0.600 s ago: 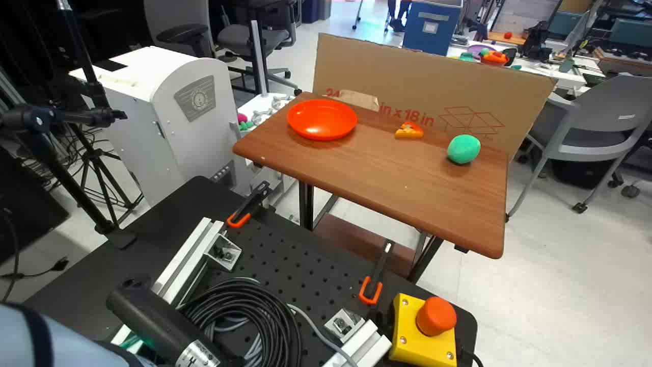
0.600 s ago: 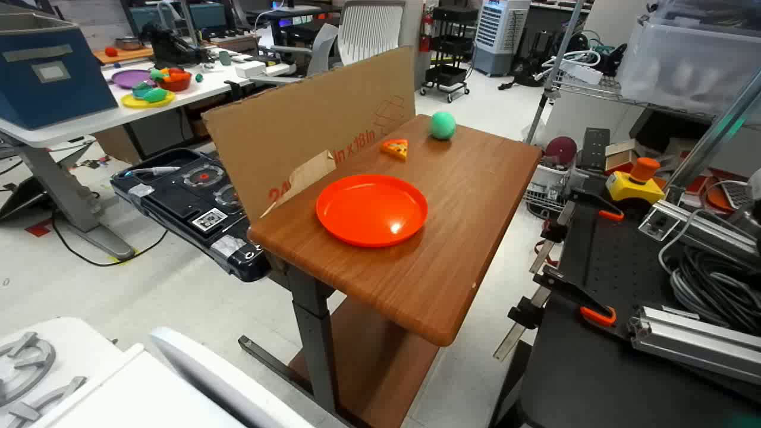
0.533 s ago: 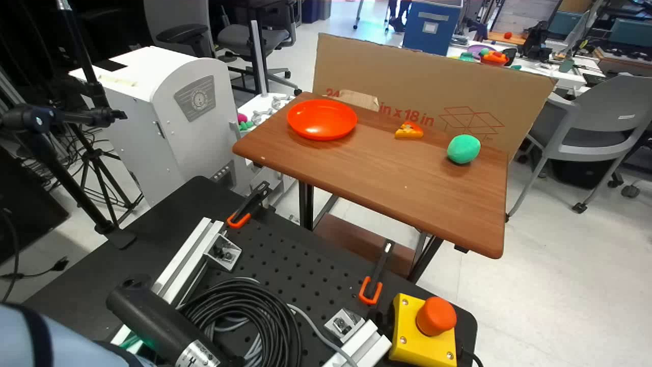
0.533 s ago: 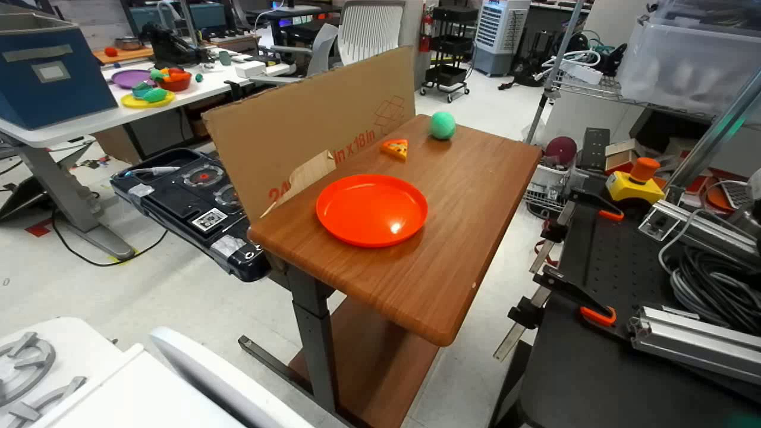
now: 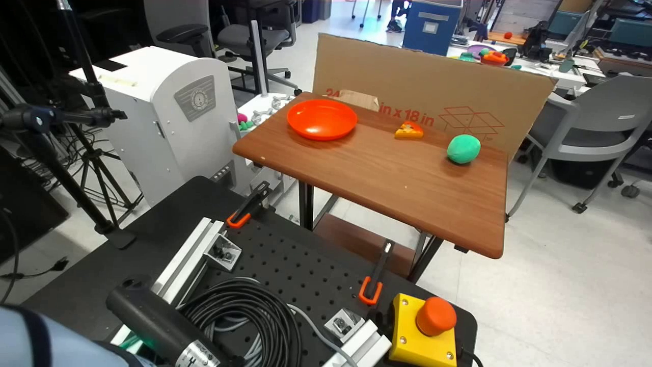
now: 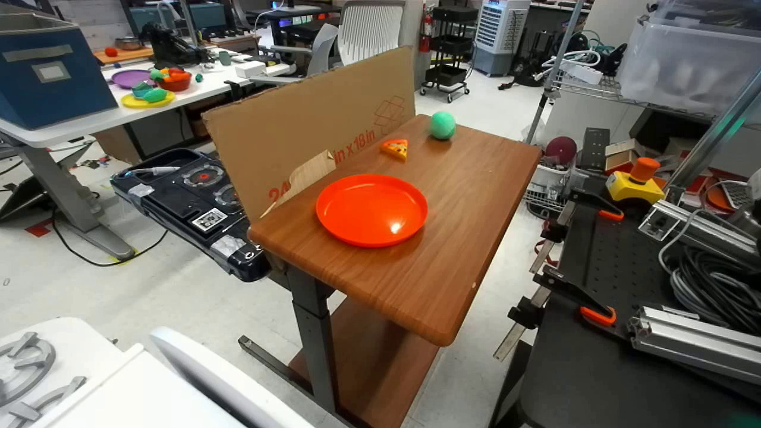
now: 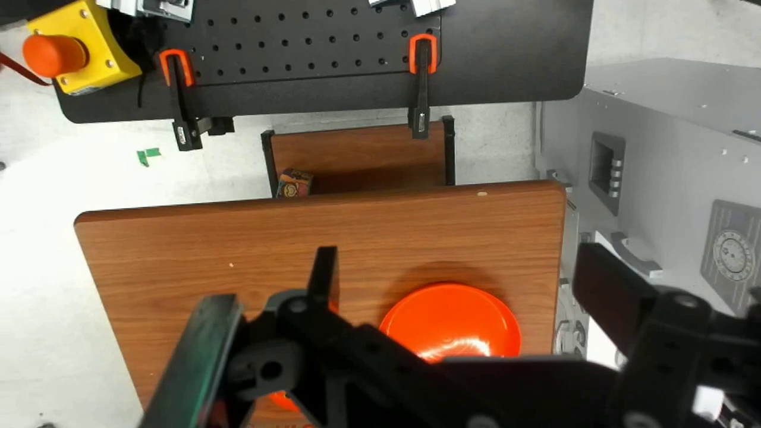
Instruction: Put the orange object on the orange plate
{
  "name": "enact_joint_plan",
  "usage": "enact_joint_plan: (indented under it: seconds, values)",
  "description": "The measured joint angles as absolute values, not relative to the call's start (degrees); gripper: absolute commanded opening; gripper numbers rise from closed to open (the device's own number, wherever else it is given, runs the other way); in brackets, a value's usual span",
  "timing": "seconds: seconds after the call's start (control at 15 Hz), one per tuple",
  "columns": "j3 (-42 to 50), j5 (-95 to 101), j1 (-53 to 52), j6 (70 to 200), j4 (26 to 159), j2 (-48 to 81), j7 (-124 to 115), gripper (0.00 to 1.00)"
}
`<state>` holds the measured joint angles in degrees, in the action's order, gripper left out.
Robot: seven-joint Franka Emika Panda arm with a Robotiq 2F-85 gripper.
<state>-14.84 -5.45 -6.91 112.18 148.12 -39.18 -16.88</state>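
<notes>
The orange object is a small toy pizza slice with an orange crust (image 5: pixel 409 130). It lies on the brown table near the cardboard in both exterior views (image 6: pixel 395 148). In the wrist view only a sliver of it (image 7: pixel 284 401) shows behind the gripper. The round orange plate (image 5: pixel 322 120) lies flat at one end of the table and holds nothing (image 6: pixel 372 211). My gripper (image 7: pixel 461 267) shows only in the wrist view. Its fingers are wide apart with nothing between them, high above the table. The plate (image 7: pixel 452 321) shows between the fingers, its lower part hidden by the gripper.
A green ball-like object (image 5: pixel 463 149) sits beyond the slice, near the table's other end. A cardboard sheet (image 5: pixel 433 86) stands along the table's back edge. A black base table (image 5: pixel 305 265) carries clamps, coiled cable and a yellow stop-button box (image 5: pixel 423 331). A white machine (image 5: pixel 173 117) stands beside.
The slice, plate and green object have not moved. Only figures and furniture legs in the far background have shifted slightly.
</notes>
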Motion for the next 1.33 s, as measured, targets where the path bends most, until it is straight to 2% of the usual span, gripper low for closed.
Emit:
enact_joint_plan:
  seconds: [0.27,0.6,1.33]
  values:
    - [-13.1,-2.3,-1.8,117.6,144.9,-33.1,-17.1,1.00]
    - [-9.9,0.5,3.7,125.7,133.9,-16.3,-20.1,1.00]
    - [-1.0,0.7,1.9,128.4,102.9,22.3,-30.2,1.00]
